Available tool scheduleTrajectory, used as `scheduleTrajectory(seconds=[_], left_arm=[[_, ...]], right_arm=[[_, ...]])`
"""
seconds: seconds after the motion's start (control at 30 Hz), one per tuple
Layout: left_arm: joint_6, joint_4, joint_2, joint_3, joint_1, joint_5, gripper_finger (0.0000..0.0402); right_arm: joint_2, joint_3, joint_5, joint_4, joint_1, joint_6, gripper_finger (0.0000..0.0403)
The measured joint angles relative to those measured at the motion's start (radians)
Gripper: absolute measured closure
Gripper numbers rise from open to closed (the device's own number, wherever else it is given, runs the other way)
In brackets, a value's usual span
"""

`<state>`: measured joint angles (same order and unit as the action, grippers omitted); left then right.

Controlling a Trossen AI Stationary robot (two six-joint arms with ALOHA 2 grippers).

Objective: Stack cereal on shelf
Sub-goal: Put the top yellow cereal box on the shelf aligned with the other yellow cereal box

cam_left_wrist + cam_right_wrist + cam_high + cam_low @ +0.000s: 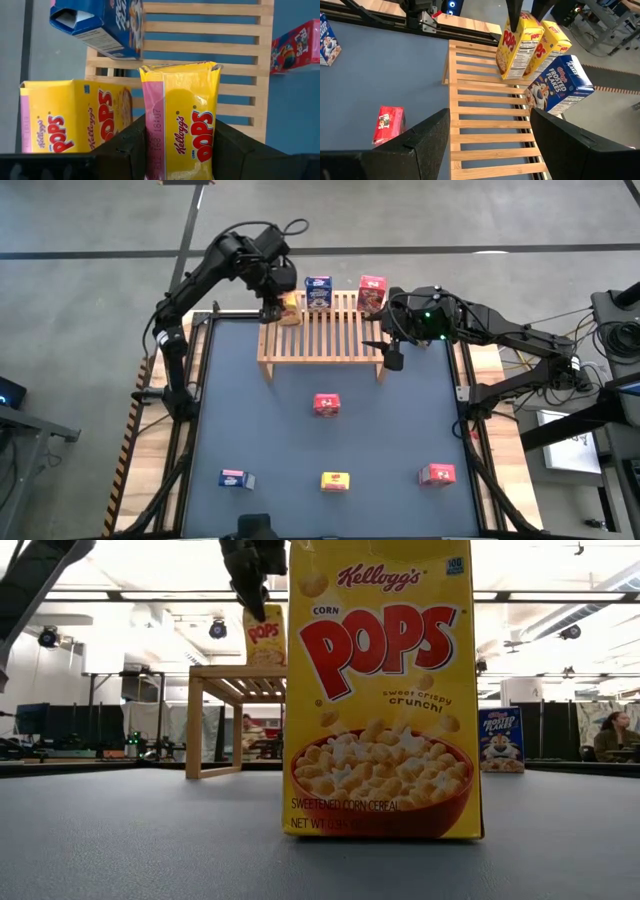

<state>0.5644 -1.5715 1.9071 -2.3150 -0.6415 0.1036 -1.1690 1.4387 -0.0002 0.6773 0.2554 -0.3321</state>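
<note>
The light-wood shelf [322, 332] stands at the table's far side. On its far edge stand a blue box [318, 292], a red box [371, 293] and, at the far left corner, a yellow box [75, 120]. My left gripper [272, 308] is shut on a second yellow box [180, 130] beside that one. My right gripper [393, 358] is open and empty at the shelf's right end. On the table lie a red box [326, 405], a blue box [235, 478], a yellow box [335, 481] and a red box [438, 474]. My left gripper pinches the yellow box's upper end [522, 25] between its two fingers [127, 145], one on each of two opposite sides. The fingers come from above, pointing down. The box is tilted, with its lower end [511, 76] at the slats of the shelf's far left corner.
The shelf's near slats [485, 145] are bare. The blue box stands upright on the shelf in the right wrist view [557, 87]. In the low view a yellow box [385, 690] stands close in front. People [610, 735] sit in the room behind.
</note>
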Motion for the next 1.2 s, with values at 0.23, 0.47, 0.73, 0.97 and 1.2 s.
scheduleTrajectory(seconds=[0.23, 0.47, 0.73, 0.97, 1.2], left_arm=[[-0.009, 0.000, -0.010, 0.007, 0.000, 0.000, 0.0253], [-0.015, 0.001, -0.051, 0.072, 0.000, 0.004, 0.0253], [0.001, -0.001, -0.106, 0.138, 0.000, 0.007, 0.0253], [0.003, 0.000, -0.090, 0.103, 0.000, 0.011, 0.0253], [0.000, 0.000, -0.071, 0.106, -0.002, 0.011, 0.0253]], right_arm=[[0.000, 0.000, 0.000, 0.002, 0.000, 0.000, 0.0138], [0.000, -0.004, 0.000, 0.006, 0.000, 0.000, 0.0138], [0.000, -0.033, 0.000, -0.013, 0.000, -0.005, 0.0138], [0.000, -0.037, 0.000, -0.019, 0.000, -0.006, 0.0138], [0.000, -0.037, 0.000, -0.022, 0.000, -0.012, 0.0138]])
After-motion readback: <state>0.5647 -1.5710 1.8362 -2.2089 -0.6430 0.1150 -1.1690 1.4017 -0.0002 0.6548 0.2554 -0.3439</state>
